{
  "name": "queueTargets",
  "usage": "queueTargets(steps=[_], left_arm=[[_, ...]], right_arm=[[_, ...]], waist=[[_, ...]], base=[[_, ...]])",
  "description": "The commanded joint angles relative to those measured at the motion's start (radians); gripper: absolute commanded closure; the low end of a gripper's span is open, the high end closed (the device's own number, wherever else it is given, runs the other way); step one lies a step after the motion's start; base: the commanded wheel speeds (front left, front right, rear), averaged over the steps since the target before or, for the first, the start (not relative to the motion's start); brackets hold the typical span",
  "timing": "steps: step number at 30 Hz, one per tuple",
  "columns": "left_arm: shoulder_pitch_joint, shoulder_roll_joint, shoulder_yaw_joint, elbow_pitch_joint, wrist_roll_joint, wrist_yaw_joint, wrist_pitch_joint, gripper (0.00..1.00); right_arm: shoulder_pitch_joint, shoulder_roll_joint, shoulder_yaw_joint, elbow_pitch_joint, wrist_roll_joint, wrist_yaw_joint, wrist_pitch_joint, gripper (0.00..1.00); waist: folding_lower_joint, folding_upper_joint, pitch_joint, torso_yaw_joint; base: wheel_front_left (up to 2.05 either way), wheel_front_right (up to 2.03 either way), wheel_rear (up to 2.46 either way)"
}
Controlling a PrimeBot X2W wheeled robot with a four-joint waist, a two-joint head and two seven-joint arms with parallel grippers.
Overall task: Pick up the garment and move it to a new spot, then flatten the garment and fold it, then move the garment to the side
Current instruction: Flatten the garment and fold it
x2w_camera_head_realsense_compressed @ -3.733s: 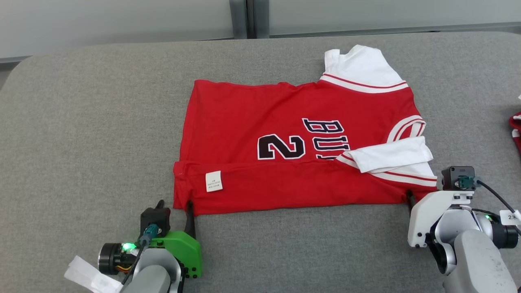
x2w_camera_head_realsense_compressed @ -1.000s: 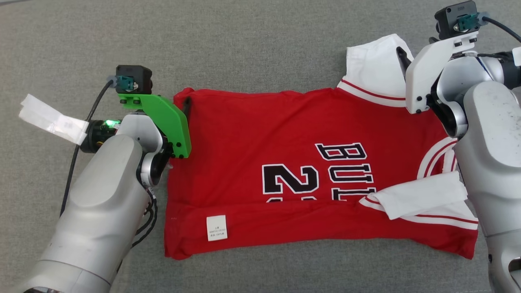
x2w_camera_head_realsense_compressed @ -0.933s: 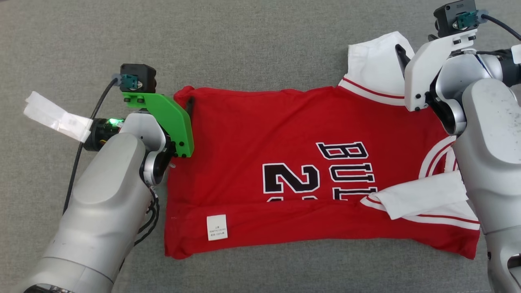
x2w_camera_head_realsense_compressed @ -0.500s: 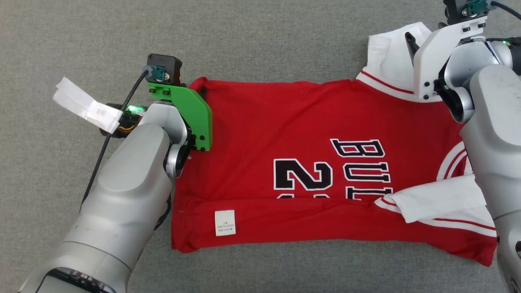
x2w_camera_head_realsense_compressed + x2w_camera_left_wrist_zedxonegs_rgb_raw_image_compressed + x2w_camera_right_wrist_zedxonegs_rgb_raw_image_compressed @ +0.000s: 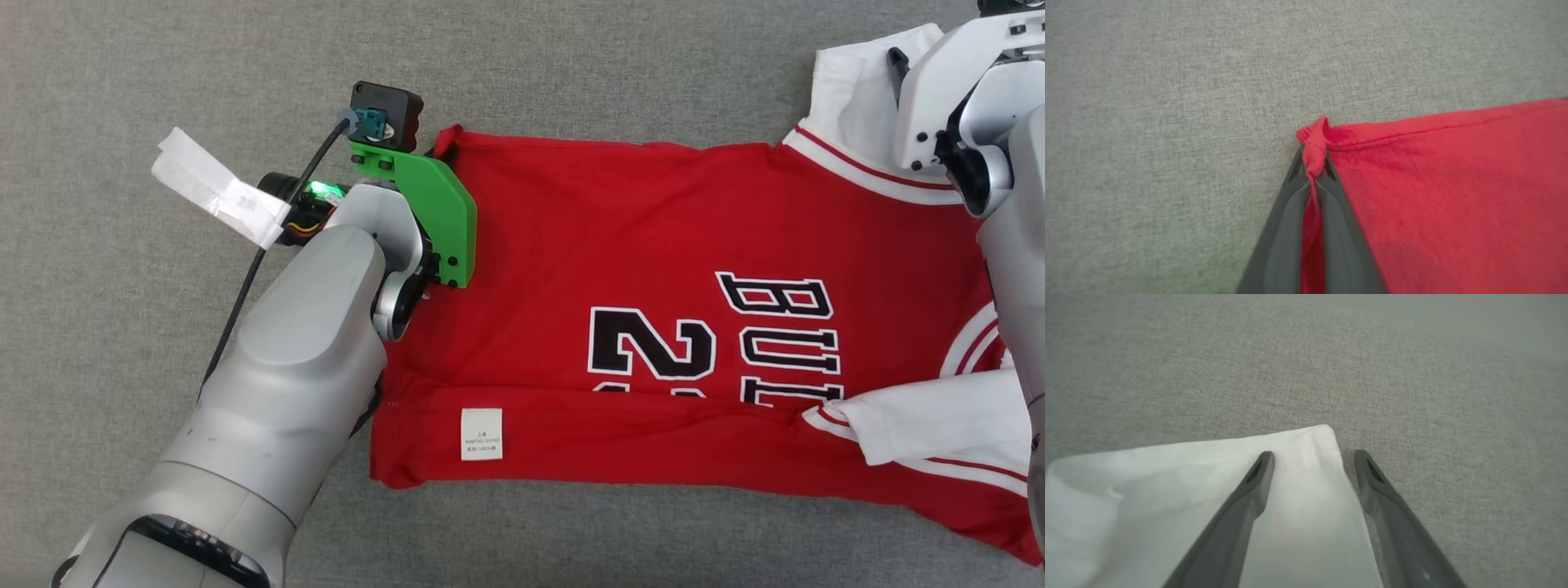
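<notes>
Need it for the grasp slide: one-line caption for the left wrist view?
Left gripper shut on a corner of the red jersey, cloth pinched between its dark fingers, over the grey fabric surface.

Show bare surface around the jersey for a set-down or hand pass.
Free: grey surface beyond the far edge of the jersey, between left gripper and white sleeve; patch left of left arm; strip along its near edge. Crowded: right side, right gripper and right arm over the sleeves.

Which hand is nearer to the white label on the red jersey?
The left hand. It pinches the far-left corner of the jersey, at the same end as the label. The right hand stands open over the white sleeve at the opposite end.
</notes>
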Motion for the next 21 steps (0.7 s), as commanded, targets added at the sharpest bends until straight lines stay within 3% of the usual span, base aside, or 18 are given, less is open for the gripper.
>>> queueTargets(steps=[1,6,7,8,13,21], left_arm=[[0.018,0.009,-0.008,0.029,-0.011,0.001,0.011,1.00],[0.010,0.006,-0.019,0.035,-0.023,0.000,0.001,1.00],[0.008,0.006,-0.019,0.037,-0.025,0.001,-0.007,1.00],[0.005,0.005,-0.018,0.037,-0.026,0.004,-0.010,1.00],[-0.008,0.007,0.002,0.044,-0.027,0.028,-0.067,1.00],[0.004,0.013,0.025,0.062,-0.035,0.047,-0.173,1.00]], right_arm=[[0.002,-0.003,-0.001,0.023,-0.013,-0.002,0.012,0.00],[0.007,0.003,0.009,0.084,-0.028,-0.001,0.057,0.00],[0.012,0.003,0.019,0.091,-0.032,-0.001,0.063,0.85],[0.013,0.000,0.026,0.093,-0.036,-0.001,0.061,1.00],[-0.008,-0.025,-0.002,0.055,-0.067,-0.002,-0.045,1.00],[0.026,0.018,-0.085,0.002,-0.063,-0.002,-0.227,1.00]], waist=[[0.0000,0.0000,0.016,0.014],[0.0000,0.0000,0.022,0.018],[0.0000,0.0000,0.021,0.017],[0.0000,0.0000,0.019,0.016],[0.0000,0.0000,0.000,0.004],[0.0000,0.0000,-0.066,-0.026]], base=[[0.00,0.00,0.00],[0.00,0.00,0.00],[0.00,0.00,0.00],[0.00,0.00,0.00],[0.00,0.00,0.00],[0.00,0.00,0.00]])
